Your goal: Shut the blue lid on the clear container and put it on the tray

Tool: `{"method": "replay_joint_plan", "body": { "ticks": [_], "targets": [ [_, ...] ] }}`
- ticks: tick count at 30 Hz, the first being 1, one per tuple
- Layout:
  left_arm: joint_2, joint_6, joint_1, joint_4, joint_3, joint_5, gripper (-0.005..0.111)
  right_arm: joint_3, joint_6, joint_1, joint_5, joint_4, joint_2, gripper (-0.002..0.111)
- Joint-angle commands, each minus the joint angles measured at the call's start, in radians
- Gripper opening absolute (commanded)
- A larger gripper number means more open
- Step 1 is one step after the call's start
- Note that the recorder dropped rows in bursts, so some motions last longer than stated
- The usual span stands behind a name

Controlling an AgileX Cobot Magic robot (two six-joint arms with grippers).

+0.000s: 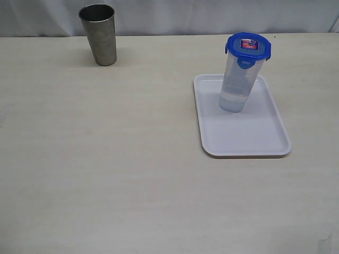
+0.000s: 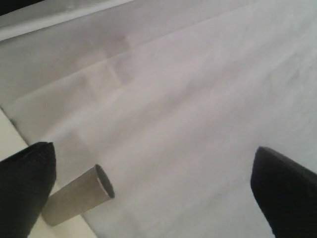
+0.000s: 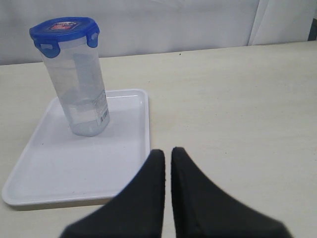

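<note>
The clear container (image 1: 237, 84) stands upright on the white tray (image 1: 249, 140), toward the tray's far end. The blue lid (image 1: 248, 47) sits on its mouth with the flaps down and the red-and-white label facing up. The right wrist view shows the same container (image 3: 81, 89) with the lid (image 3: 64, 29) on the tray (image 3: 64, 168). My right gripper (image 3: 168, 153) is shut with nothing in it, pulled back from the tray's edge. My left gripper (image 2: 153, 193) is open and empty, far from the container. Neither gripper shows in the exterior view.
A grey steel cup (image 1: 99, 34) stands at the back left of the table, also seen as a cup (image 2: 79, 196) between the left fingers' view. A white backdrop runs behind the table.
</note>
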Motion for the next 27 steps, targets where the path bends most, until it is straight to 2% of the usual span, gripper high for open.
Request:
{"method": "replay_joint_plan", "body": {
  "ticks": [1, 5, 11, 27],
  "targets": [
    [-0.003, -0.004, 0.001, 0.0, 0.004, 0.112, 0.105, 0.002, -0.007, -0.004, -0.004, 0.0, -0.004, 0.005],
    [-0.003, -0.004, 0.001, 0.0, 0.004, 0.186, 0.105, 0.002, -0.007, -0.004, -0.004, 0.0, -0.004, 0.005],
    [-0.003, 0.0, 0.001, 0.0, 0.004, 0.441, 0.105, 0.002, -0.007, -0.004, -0.004, 0.0, -0.004, 0.005],
    [-0.003, 0.002, 0.001, 0.0, 0.004, 0.445, 0.105, 0.002, -0.007, -0.004, -0.004, 0.0, -0.004, 0.005]
  ]
}}
